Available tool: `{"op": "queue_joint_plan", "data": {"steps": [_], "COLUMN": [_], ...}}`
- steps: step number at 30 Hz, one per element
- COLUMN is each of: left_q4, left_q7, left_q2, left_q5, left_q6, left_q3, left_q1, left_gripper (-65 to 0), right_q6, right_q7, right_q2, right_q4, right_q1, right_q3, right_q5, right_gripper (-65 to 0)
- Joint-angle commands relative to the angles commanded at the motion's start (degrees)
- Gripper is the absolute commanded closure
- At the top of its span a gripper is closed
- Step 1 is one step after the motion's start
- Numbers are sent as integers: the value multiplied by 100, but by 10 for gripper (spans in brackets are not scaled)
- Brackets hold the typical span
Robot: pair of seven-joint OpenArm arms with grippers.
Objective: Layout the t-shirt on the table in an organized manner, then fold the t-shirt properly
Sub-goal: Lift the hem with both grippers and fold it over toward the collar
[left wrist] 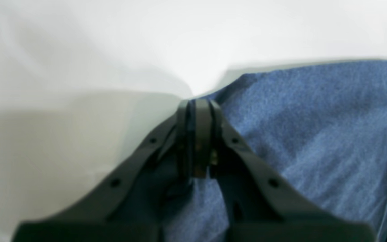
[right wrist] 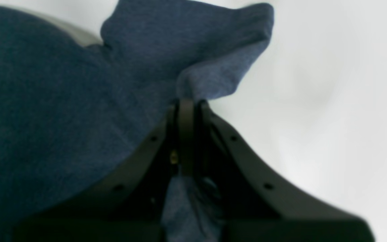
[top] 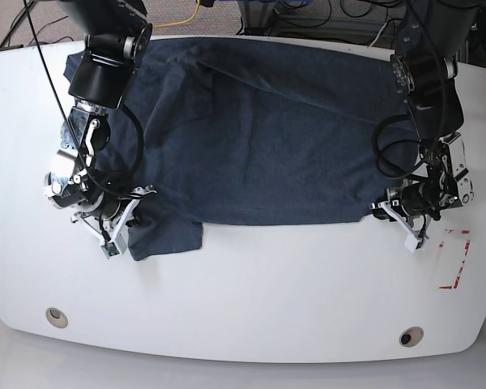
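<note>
1. Cloth fills most of the base view: we see the dark slate-blue cotton t-shirt (top: pixel 267 138) spread over the upper middle of the large glossy white worktop (top: pixel 243 300), its far edge near the top of the frame and its near edge running roughly level across the centre.
2. We find a short sleeve (top: pixel 168 235) jutting down past that near edge at the lower left of the cloth.
3. We see the right gripper (top: pixel 120 220) at the left of the base view, beside that sleeve; in the right wrist view its black fingers (right wrist: pixel 186 134) are pressed together on a bunched fold of the t-shirt (right wrist: pixel 62 101), with fabric also showing below them.
4. We see the left gripper (top: pixel 398 212) at the right of the base view, at the near right corner of the cloth; in the left wrist view its black fingers (left wrist: pixel 202 134) are clamped on the edge of the t-shirt (left wrist: pixel 314 134), where cloth meets bare worktop (left wrist: pixel 113 50).
5. We note a small red-taped rectangle (top: pixel 458 258) at the right, just beside the left gripper, and two round grey grommets (top: pixel 56 316) near the bottom edge.
</note>
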Motion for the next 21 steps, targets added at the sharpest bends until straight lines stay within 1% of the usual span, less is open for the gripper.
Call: {"op": "queue_joint_plan", "data": {"steps": [5,8,14,17,21], "left_q4": [35,334,1275,1644,2004], "left_q7": [0,18,404,536,765], "left_q2": [-9,-9,-9,-9,-9], "left_q5": [-18,-18,-26,-26,-26], "left_q6": [-18,-18,-18,-18,-44], "left_q3": [0,-9,-44,-211,-475], "left_q1": [-18,0,229,290,369], "left_gripper": [-1,-1,-1,-1,-1], "right_q6": [0,0,0,0,0], "right_q7": [0,-9,-35,-53,-325], "right_q2": [0,0,0,0,0], "right_q4": [35,158,448,589,835], "right_q1": [0,0,-9,-9,-9], "right_q3": [0,0,0,0,0], "right_q5": [0,0,9,9,9], "right_gripper": [-8,-8,-8,-8,-8]}}
